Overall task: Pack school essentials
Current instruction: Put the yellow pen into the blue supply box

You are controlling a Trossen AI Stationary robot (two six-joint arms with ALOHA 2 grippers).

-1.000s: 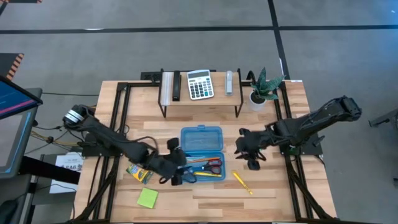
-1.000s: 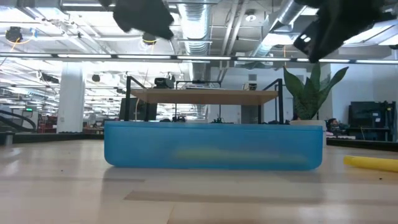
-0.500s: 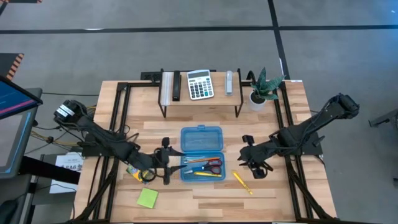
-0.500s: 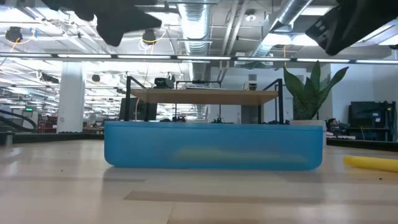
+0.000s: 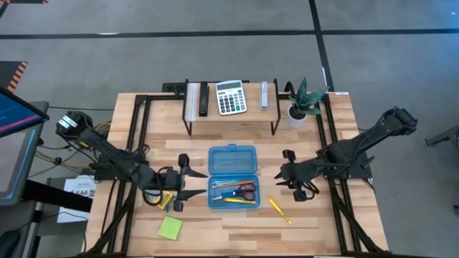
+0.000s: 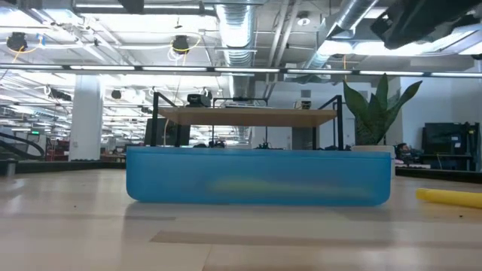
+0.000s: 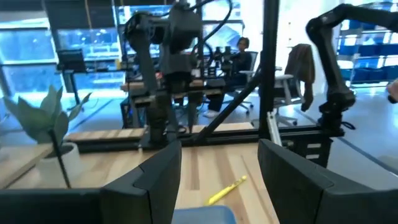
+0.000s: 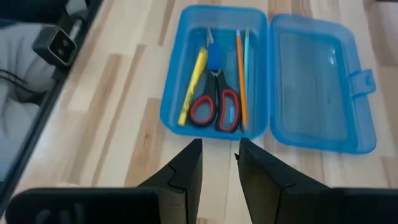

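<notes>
From above, the open blue case (image 5: 233,177) is sitting mid-table, already holding the red-handled scissors (image 5: 246,189) and a yellow marker. A yellow marker (image 5: 278,209), the crayon box (image 5: 165,201) and the green sticky-note pad (image 5: 170,228) are lying outside it, so packing seems partway done. The left gripper (image 5: 188,183) is hovering high beside the case, over the crayon box. The right gripper (image 5: 285,174) is hanging beside the case's other side.

At table height, the case wall is filling the middle, the loose marker (image 6: 449,197) lying off to one side.

The left wrist camera is showing its fingers (image 7: 157,176) parted and empty.

The right wrist camera is showing its fingers (image 8: 187,168) slightly apart, empty, aimed at the case.
</notes>
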